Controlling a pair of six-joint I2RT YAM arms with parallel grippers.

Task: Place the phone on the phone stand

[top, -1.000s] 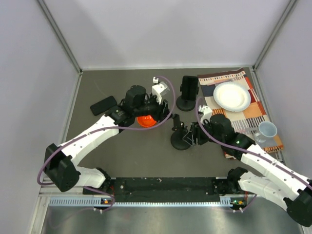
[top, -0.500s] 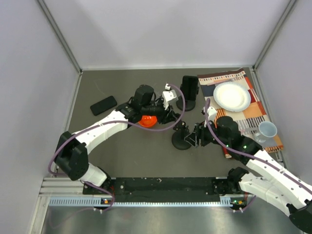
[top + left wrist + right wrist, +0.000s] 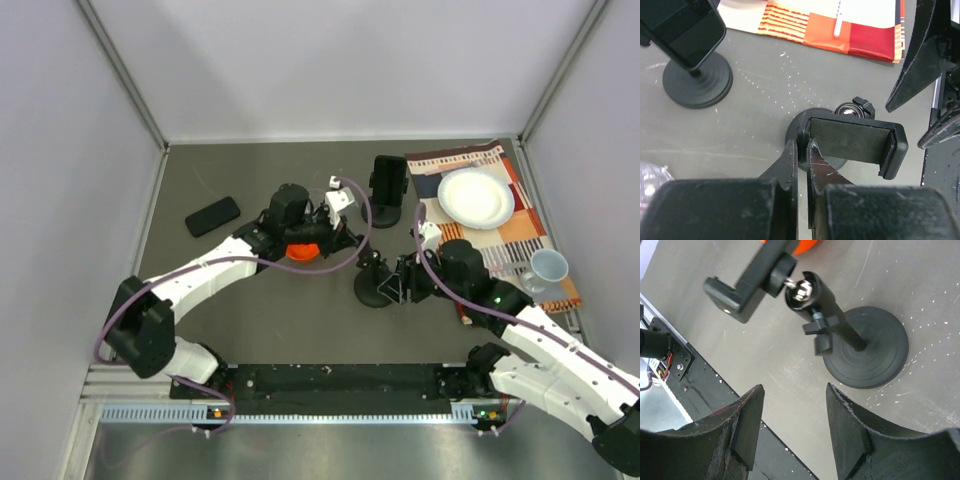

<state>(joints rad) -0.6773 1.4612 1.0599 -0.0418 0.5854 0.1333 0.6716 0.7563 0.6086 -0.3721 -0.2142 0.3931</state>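
Observation:
The phone (image 3: 212, 216) lies flat on the table at the far left, untouched. The empty black phone stand (image 3: 373, 282) stands at mid-table on a round base (image 3: 867, 350). Its cradle (image 3: 855, 145) is tilted over on the ball joint. My left gripper (image 3: 802, 150) is shut on the left lip of that cradle; from above the left gripper (image 3: 352, 248) sits just left of the stand. My right gripper (image 3: 795, 425) hangs open over the table near the base, holding nothing; from above the right gripper (image 3: 403, 282) is just right of the stand.
A second stand (image 3: 387, 192) with a phone clamped in it stands behind. An orange bowl (image 3: 300, 250) sits under the left arm. A striped cloth (image 3: 520, 235) at the right carries a white plate (image 3: 475, 196) and a cup (image 3: 548, 268).
My left gripper moved down at the empty stand and closed on its cradle lip. The right arm stayed almost still, its jaws open as before.

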